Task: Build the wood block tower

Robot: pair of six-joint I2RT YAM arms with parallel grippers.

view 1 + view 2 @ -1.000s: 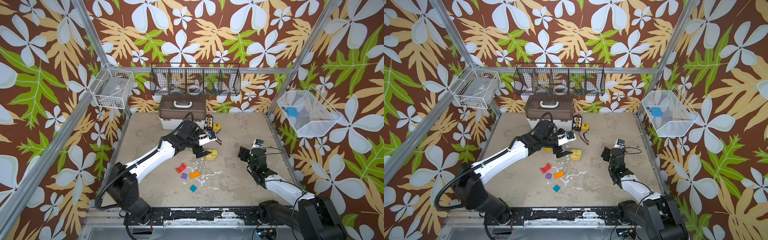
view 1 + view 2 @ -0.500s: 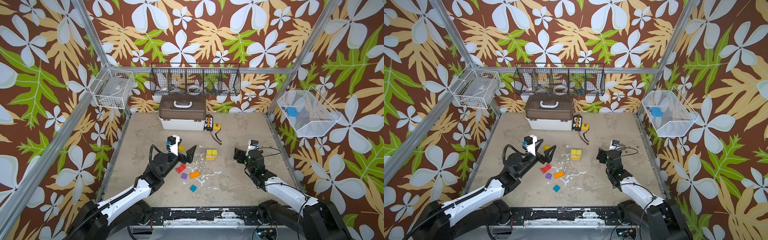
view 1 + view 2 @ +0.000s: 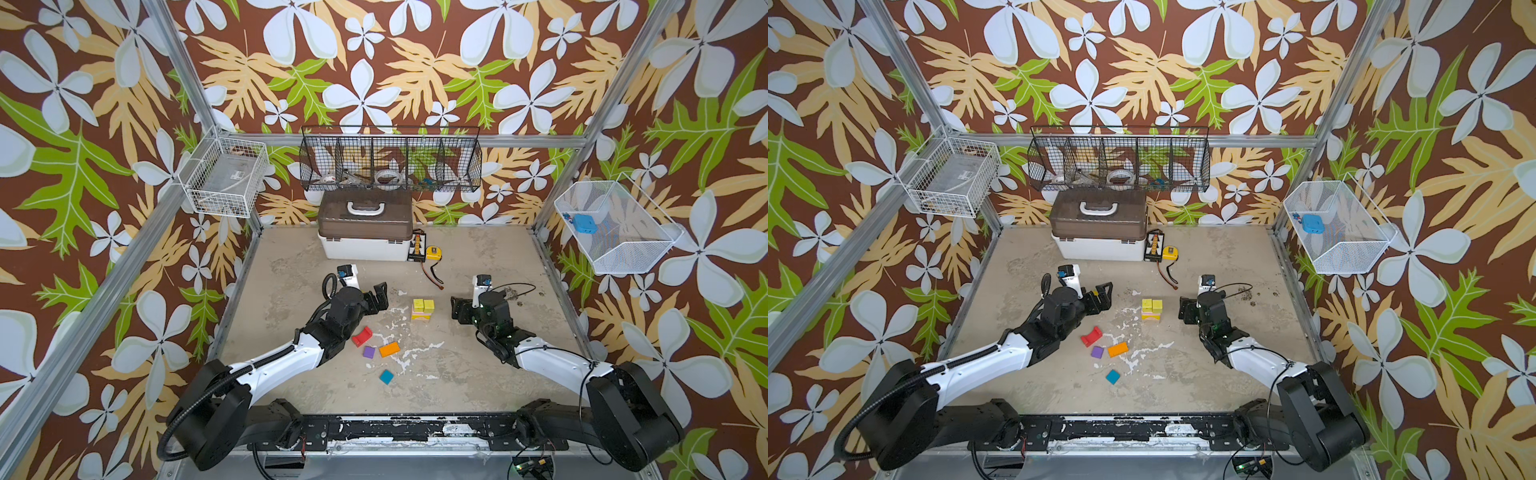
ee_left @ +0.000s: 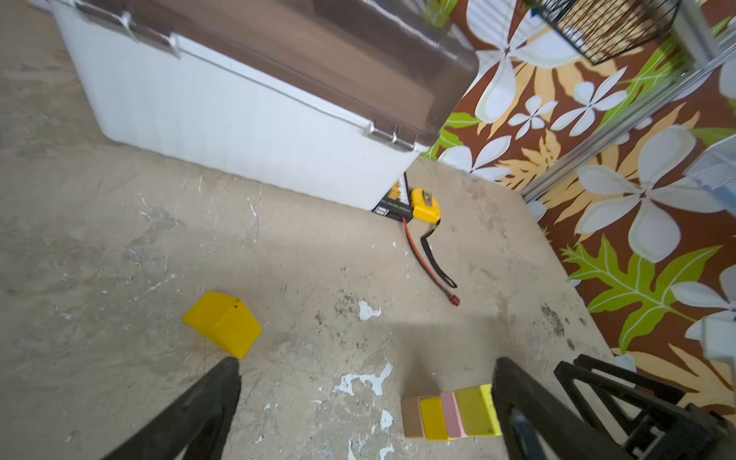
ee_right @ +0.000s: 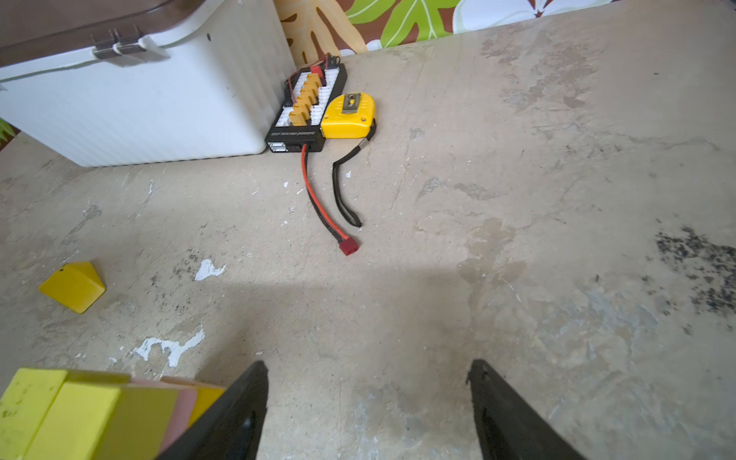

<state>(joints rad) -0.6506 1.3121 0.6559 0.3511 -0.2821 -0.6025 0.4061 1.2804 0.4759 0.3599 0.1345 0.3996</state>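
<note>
The tower point(image 3: 422, 309) is a short upright stack mid-table in both top views, yellow blocks over a pink layer and a plain wood piece point(image 4: 412, 416). A yellow roof-shaped block point(image 4: 223, 324) lies loose on the table, also seen as the yellow roof-shaped block point(image 5: 73, 286). Loose wood blocks lie in front: a red arch point(image 3: 362, 336), purple point(image 3: 368, 352), orange point(image 3: 389, 349) and teal point(image 3: 386, 377). My left gripper point(image 3: 376, 297) stands open left of the tower, nothing between its fingers point(image 4: 223, 382). My right gripper point(image 3: 457, 309) stands open just right of the tower, empty.
A white box with a brown lid point(image 3: 365, 232) stands at the back. Beside it are a black charger board point(image 3: 417, 248), a yellow tape measure point(image 3: 434, 251) and a red-black cable point(image 3: 432, 276). Wire baskets point(image 3: 390, 164) hang on the walls.
My left gripper has drawn back from the tower to its left side, still well above the table. My right gripper has moved left, closer to the tower.
</note>
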